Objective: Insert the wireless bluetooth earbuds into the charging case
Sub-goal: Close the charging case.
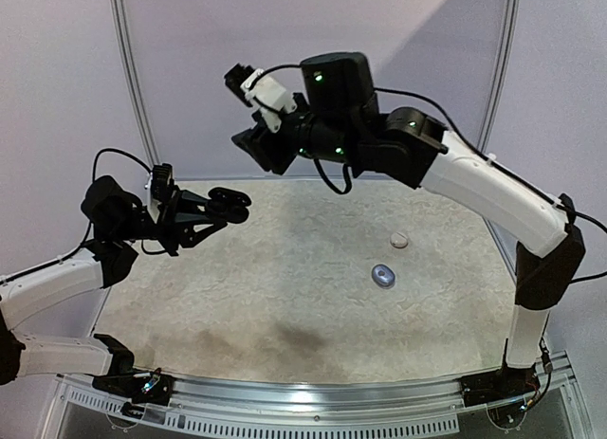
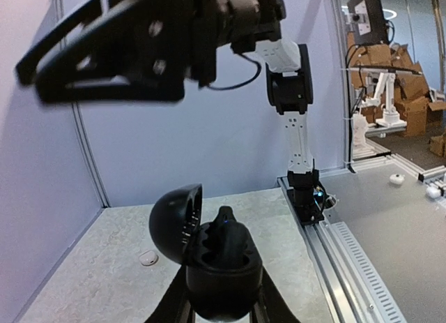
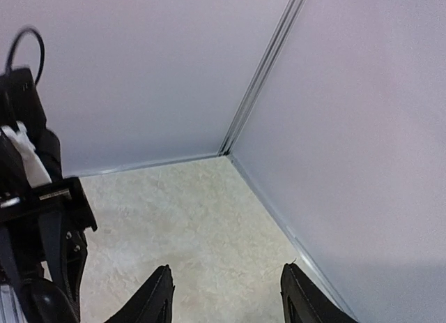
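Observation:
My left gripper (image 1: 226, 208) is shut on a black charging case (image 1: 235, 200) and holds it above the table's left side. In the left wrist view the left gripper (image 2: 223, 298) clamps the case body (image 2: 223, 278), and the lid (image 2: 174, 222) is hinged open to the left. A glossy black earbud (image 2: 227, 231) stands in the case. My right gripper (image 1: 252, 143) hangs high above the far middle, open and empty. Its fingertips (image 3: 159, 295) show spread wide over bare table in the right wrist view (image 3: 228, 298). No other buds are clearly visible.
A small whitish pebble-like item (image 1: 399, 239) lies right of centre and also shows in the left wrist view (image 2: 148, 257). A silver-blue rounded item (image 1: 383, 275) lies nearer. White walls enclose the table (image 1: 285, 297), and a metal rail (image 1: 313, 392) runs along its near edge.

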